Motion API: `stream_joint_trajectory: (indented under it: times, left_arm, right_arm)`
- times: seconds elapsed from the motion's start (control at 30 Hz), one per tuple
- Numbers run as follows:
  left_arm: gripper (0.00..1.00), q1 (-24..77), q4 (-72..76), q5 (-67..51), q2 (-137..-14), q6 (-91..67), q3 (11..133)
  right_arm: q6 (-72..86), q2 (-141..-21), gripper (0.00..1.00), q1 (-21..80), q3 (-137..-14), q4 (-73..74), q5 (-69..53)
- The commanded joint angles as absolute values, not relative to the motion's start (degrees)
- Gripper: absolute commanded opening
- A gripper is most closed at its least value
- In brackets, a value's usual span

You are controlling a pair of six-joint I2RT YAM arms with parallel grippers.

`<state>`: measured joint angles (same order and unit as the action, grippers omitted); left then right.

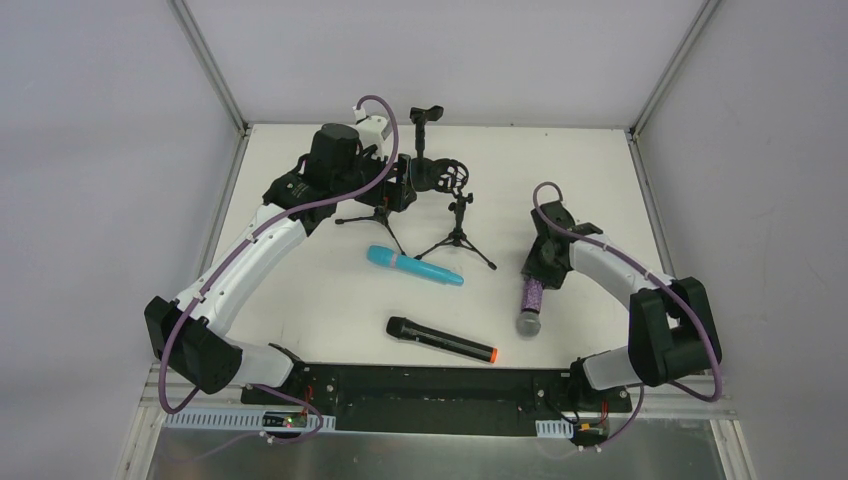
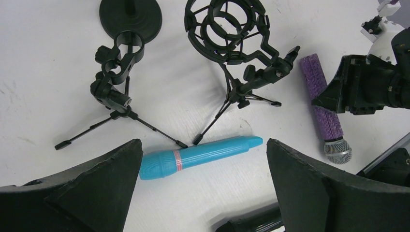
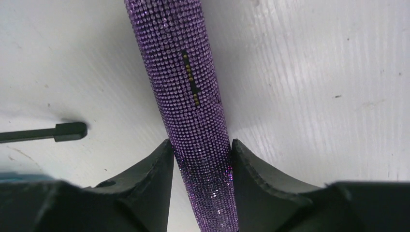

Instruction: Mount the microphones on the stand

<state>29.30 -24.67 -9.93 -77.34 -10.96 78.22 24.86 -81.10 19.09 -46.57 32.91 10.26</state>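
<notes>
The turquoise microphone [image 1: 412,265] lies flat mid-table; in the left wrist view it [image 2: 198,157] lies below my wide-open, empty left gripper [image 2: 203,141], which hovers high by the stands [image 1: 395,190]. The black microphone with the orange ring [image 1: 440,340] lies nearer the front, and only its end shows in the left wrist view [image 2: 251,224]. My right gripper [image 3: 200,154] is shut on the handle of the glittery purple microphone [image 3: 188,72], which rests on the table with its mesh head [image 1: 528,323] towards the front. A shock-mount tripod stand [image 2: 227,29] and a clip tripod stand [image 2: 116,82] stand behind the turquoise microphone.
A third stand with a round base [image 2: 130,14] and a clip on top [image 1: 425,115] stands at the back. A tripod foot [image 3: 70,130] lies left of the right gripper. White walls close the table's back and sides.
</notes>
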Motion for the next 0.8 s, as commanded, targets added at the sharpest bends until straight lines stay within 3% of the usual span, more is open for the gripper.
stream_joint_trajectory:
  times: [0.0,0.23,0.47,0.77]
  left_arm:
    - [1.00,29.83,-23.12,-10.51,-76.79,-9.83,78.31]
    - [1.00,29.89,-23.13,-10.71,-76.59,-9.76,78.31]
    - [1.00,29.97,-23.12,-10.95,-76.52,-9.76,78.33]
    - [1.00,30.14,-23.12,-11.50,-76.58,-9.77,78.40]
  right_arm:
    - [26.00,-83.06,0.38,16.73,-48.60,32.34,10.08]
    - [26.47,-82.24,0.42,13.97,-48.04,31.15,6.47]
    - [23.85,-79.14,0.75,14.02,-46.25,32.02,6.06]
    - [24.52,-76.09,0.70,15.27,-42.29,33.31,4.82]
